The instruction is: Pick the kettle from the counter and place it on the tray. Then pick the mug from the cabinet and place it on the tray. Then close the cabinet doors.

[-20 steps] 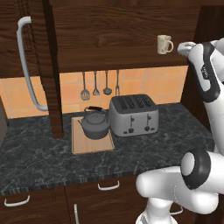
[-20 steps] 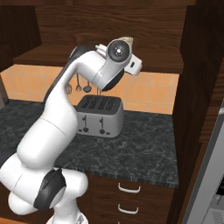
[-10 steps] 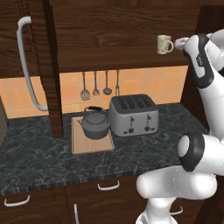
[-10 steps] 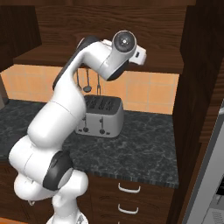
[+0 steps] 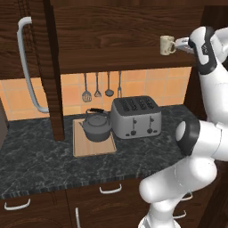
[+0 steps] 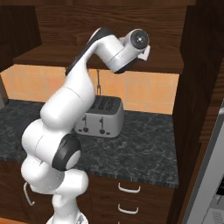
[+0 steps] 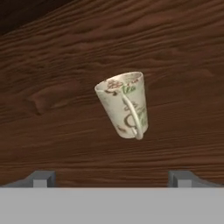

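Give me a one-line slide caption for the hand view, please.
Open gripper faces the mug, not yet touching it.

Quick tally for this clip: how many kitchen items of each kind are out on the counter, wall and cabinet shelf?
kettle: 1
tray: 1
toaster: 1
mug: 1
hanging utensils: 4
Total: 8

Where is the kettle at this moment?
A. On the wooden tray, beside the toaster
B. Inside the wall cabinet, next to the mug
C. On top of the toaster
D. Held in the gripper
A: the kettle stands on the tray to the left of the toaster, while the open gripper is up at the mug in the cabinet.
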Motion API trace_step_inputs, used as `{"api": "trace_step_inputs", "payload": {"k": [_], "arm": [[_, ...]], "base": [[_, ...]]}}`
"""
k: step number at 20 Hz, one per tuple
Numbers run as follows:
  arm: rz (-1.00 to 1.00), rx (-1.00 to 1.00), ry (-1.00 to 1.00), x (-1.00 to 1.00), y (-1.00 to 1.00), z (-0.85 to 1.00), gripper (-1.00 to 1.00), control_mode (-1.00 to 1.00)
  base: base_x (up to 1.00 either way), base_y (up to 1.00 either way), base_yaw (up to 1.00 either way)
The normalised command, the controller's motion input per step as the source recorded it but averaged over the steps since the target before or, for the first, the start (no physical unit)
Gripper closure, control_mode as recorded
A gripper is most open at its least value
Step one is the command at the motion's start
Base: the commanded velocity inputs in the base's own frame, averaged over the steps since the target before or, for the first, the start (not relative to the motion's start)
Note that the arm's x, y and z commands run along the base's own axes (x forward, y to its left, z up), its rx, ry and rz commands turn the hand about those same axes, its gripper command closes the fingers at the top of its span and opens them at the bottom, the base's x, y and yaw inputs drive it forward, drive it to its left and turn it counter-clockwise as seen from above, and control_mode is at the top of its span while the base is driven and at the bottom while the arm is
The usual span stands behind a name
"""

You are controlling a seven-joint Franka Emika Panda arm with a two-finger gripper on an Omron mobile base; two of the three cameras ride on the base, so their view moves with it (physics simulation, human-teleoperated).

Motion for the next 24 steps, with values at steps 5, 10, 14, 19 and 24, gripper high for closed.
{"api": "trace_step_inputs", "payload": {"k": [5, 10, 14, 19, 24], "arm": [[0.04, -0.01, 0.01, 0.27, -0.04, 0.00, -1.00, -1.00], [0.05, 0.00, 0.00, 0.32, 0.00, 0.00, -1.00, -1.00], [0.08, 0.00, 0.00, 0.42, 0.00, 0.00, -1.00, -1.00], [0.07, 0.00, 0.00, 0.28, -0.03, 0.00, -1.00, -1.00], [0.06, 0.00, 0.00, 0.25, -0.04, 0.00, -1.00, -1.00]], "base": [[0.00, 0.00, 0.00], [0.00, 0.00, 0.00], [0.00, 0.00, 0.00], [0.00, 0.00, 0.00], [0.00, 0.00, 0.00]]}}
